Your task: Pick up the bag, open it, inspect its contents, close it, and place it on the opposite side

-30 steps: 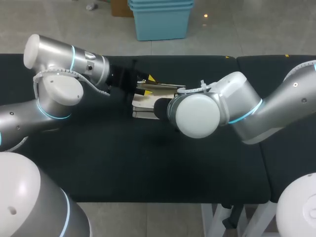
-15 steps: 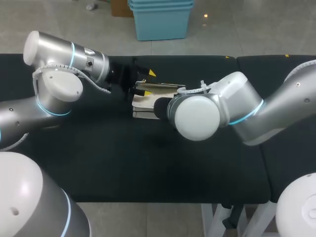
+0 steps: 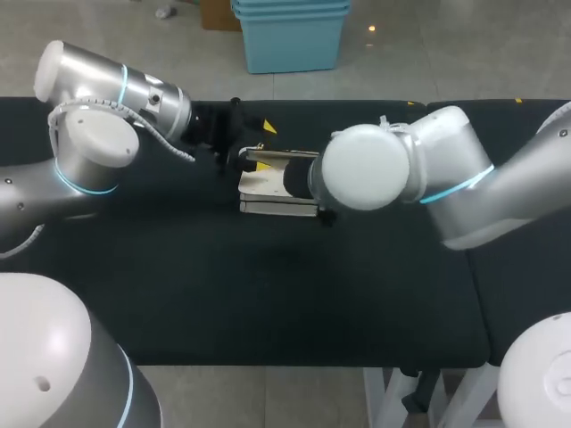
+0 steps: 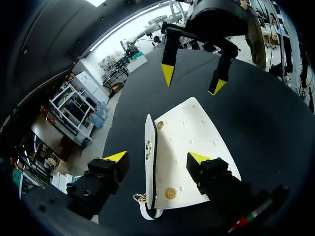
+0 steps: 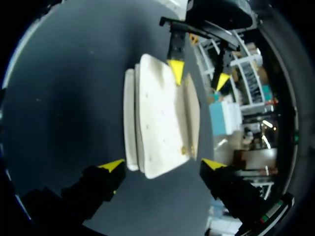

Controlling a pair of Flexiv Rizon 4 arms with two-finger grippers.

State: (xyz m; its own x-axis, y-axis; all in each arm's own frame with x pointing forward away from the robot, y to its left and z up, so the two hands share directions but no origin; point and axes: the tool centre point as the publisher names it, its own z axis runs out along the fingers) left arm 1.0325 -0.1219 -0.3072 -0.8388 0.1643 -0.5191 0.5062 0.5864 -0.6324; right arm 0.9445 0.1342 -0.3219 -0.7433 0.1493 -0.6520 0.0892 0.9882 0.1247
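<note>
The white bag (image 3: 266, 184) lies flat on the black table (image 3: 268, 294), its flap raised and gold snaps showing (image 4: 187, 147). My left gripper (image 4: 156, 157) hovers open over one end of the bag, fingers apart and not gripping it; in the head view it (image 3: 252, 147) sits at the bag's far left corner. My right gripper (image 5: 162, 164) stands open over the opposite end of the bag (image 5: 157, 123), and its own wrist hides it in the head view. Each wrist view shows the other gripper (image 4: 192, 81) (image 5: 199, 73) facing across the bag.
A seam (image 3: 426, 116) divides the main table surface from a second dark section on the right. Bare dark tabletop stretches in front of the bag and to both sides.
Both grippers have opened. The left arm drew back a little to the far left and the right arm shifted right and away from the bag, which stays lying flat on the table.
</note>
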